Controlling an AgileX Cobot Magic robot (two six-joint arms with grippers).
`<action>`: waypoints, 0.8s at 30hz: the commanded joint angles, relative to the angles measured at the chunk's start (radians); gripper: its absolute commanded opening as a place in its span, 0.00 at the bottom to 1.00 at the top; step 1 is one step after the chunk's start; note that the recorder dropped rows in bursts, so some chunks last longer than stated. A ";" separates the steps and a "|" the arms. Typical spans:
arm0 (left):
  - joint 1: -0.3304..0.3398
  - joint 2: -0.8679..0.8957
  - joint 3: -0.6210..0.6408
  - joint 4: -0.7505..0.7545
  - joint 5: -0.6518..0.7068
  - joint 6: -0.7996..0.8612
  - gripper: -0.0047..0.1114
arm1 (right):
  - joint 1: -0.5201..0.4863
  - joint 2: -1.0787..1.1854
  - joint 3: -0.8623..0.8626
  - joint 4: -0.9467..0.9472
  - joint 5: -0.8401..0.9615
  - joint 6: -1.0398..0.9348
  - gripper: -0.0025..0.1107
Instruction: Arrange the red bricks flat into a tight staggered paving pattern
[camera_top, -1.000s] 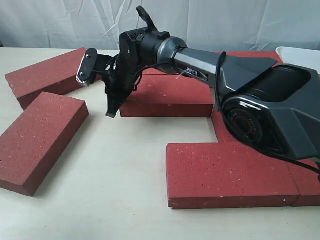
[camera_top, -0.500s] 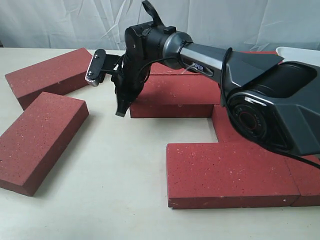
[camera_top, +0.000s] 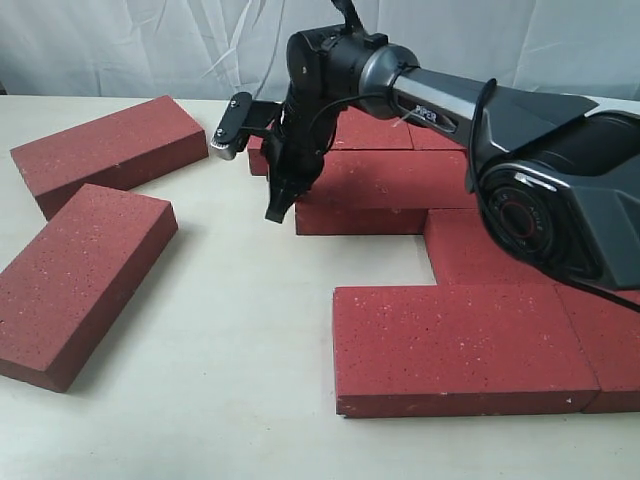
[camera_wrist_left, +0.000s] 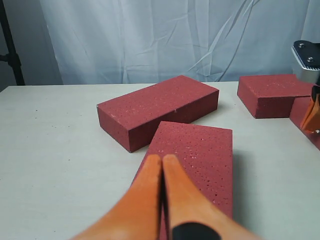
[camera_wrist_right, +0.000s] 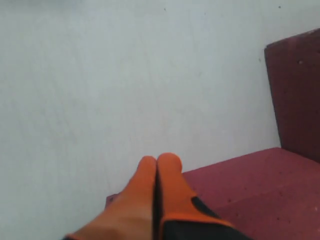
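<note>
Exterior view: the right gripper (camera_top: 274, 212), jaws pinched shut on nothing, has shoved the middle brick (camera_top: 370, 190) sideways over the last second. It now looks snug against the paved red bricks (camera_top: 450, 335), so that gap's closing. The far loose brick (camera_top: 110, 150) and near loose brick (camera_top: 80, 275) lie well apart from the middle brick, still unlaid.

Left wrist view: left gripper (camera_wrist_left: 162, 159) jaws closed and empty, above the near loose brick (camera_wrist_left: 200, 150).

Right wrist view: closed jaws at the middle brick (camera_wrist_right: 240, 190); can't tell if they're touching it.
</note>
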 joint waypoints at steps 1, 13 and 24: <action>-0.002 -0.005 0.005 0.004 0.000 0.000 0.04 | -0.060 0.004 0.009 -0.128 0.106 0.006 0.02; -0.002 -0.005 0.005 0.004 0.000 0.000 0.04 | -0.108 -0.003 0.009 -0.144 0.146 0.015 0.02; -0.002 -0.005 0.005 0.004 0.000 0.000 0.04 | -0.152 -0.003 0.009 -0.167 0.146 0.027 0.02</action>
